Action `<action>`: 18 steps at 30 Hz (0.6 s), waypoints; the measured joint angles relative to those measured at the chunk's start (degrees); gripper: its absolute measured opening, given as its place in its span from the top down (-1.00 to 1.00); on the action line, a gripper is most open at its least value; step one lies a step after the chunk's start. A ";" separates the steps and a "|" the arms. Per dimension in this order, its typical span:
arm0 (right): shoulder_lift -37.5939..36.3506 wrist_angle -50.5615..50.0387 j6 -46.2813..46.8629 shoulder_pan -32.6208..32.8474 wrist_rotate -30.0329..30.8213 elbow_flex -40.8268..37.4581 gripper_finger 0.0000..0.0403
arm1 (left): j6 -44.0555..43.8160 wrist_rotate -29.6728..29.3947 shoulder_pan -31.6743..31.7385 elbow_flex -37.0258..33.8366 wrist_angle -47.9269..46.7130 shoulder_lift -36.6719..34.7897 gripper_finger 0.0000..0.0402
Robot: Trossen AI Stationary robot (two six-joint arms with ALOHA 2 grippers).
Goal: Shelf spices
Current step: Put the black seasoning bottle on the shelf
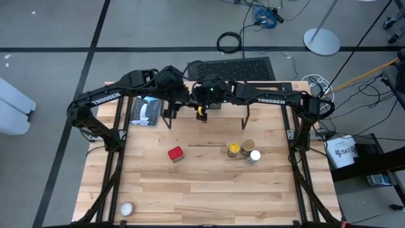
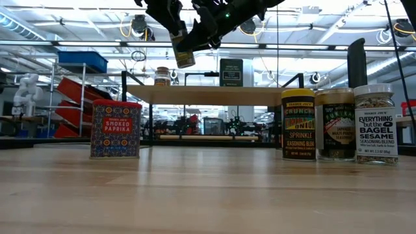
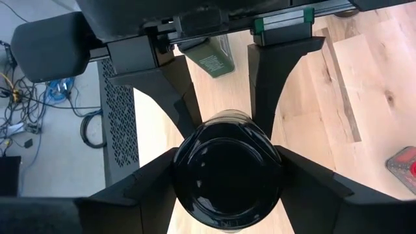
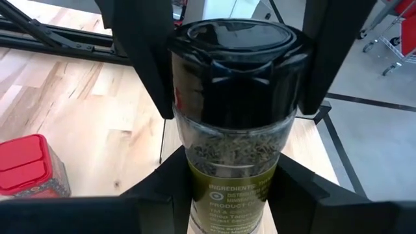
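Note:
A small dark-lidded jar (image 2: 184,53) of green herbs hangs in the air above the shelf (image 2: 214,95), a light plank on thin black legs at the table's far side. Both grippers are shut on it: my left gripper (image 3: 227,166) at the black lid, my right gripper (image 4: 231,192) lower down on the glass body. A black square tin (image 2: 231,71) stands on the shelf. The red tin (image 1: 175,154) stands on its base mid-table. The yellow-lidded jar (image 1: 233,149), tan-lidded jar (image 1: 248,145) and white-lidded jar (image 1: 254,155) stand together to its right. My left gripper pinches the jar's black lid by its round rim (image 3: 188,156) between its two fingers, slanting down from above and from the table's left. The jar hangs below them, clear of the shelf. My right gripper pinches the glass body at the olive label (image 4: 201,195), below the lid, one finger (image 4: 162,188) on each side. It comes slanting down from the table's right. The jar stands lid up in the hold, slightly tilted.
A flat blue-and-black package (image 1: 147,111) lies at the far left of the table. A small white ball (image 1: 126,208) sits near the front left corner. Another small jar (image 2: 162,77) shows at the shelf's left end. The near half of the tabletop (image 1: 209,196) is bare wood.

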 joint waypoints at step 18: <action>0.04 1.31 -1.21 0.00 -1.39 -0.13 -0.05 | 0.35 1.03 0.02 0.02 -0.17 -0.20 -0.07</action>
